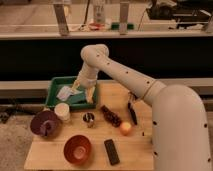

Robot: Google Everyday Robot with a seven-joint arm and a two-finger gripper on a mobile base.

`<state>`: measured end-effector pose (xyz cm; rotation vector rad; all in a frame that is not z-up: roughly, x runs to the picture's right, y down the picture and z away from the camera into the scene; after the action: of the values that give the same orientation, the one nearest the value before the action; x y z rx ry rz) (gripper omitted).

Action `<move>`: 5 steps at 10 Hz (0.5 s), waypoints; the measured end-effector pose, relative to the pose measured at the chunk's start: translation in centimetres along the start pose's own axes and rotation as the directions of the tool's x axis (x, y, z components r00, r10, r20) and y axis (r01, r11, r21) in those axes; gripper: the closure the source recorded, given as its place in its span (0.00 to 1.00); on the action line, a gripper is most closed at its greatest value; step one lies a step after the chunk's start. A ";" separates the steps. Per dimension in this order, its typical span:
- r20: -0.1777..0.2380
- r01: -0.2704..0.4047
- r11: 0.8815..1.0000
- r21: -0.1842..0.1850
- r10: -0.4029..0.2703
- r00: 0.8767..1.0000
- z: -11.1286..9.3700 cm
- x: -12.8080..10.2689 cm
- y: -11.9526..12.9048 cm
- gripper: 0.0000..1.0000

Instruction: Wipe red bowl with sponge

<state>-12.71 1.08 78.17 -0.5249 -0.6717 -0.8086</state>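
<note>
The red bowl [77, 149] is round and orange-red and stands empty near the front edge of the wooden table [95, 160]. A pale sponge [64, 93] lies in the green tray [56, 84] at the table's back left. My gripper [83, 92] hangs over the tray's right half, just right of the sponge, fingers pointing down and apart with nothing between them. It is well behind the red bowl.
A dark purple bowl [44, 123] and a white cup [62, 112] stand left of the red bowl. A metal cup [88, 119], a dark snack bar [111, 116], an orange [125, 128], a black remote [111, 151] and a black tool [132, 112] lie to the right.
</note>
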 end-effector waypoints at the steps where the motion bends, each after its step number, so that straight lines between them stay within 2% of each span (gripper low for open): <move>1: -0.024 -0.029 1.000 0.002 0.029 0.999 0.1 0.6 0.1 0.20; 3: -0.091 -0.112 0.994 -0.002 0.112 0.990 0.2 3.4 0.8 0.20; 5: -0.145 -0.220 0.975 0.005 0.219 0.965 1.2 6.3 1.2 0.20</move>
<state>-9.02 -0.42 83.28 -0.5355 -0.4658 -0.6350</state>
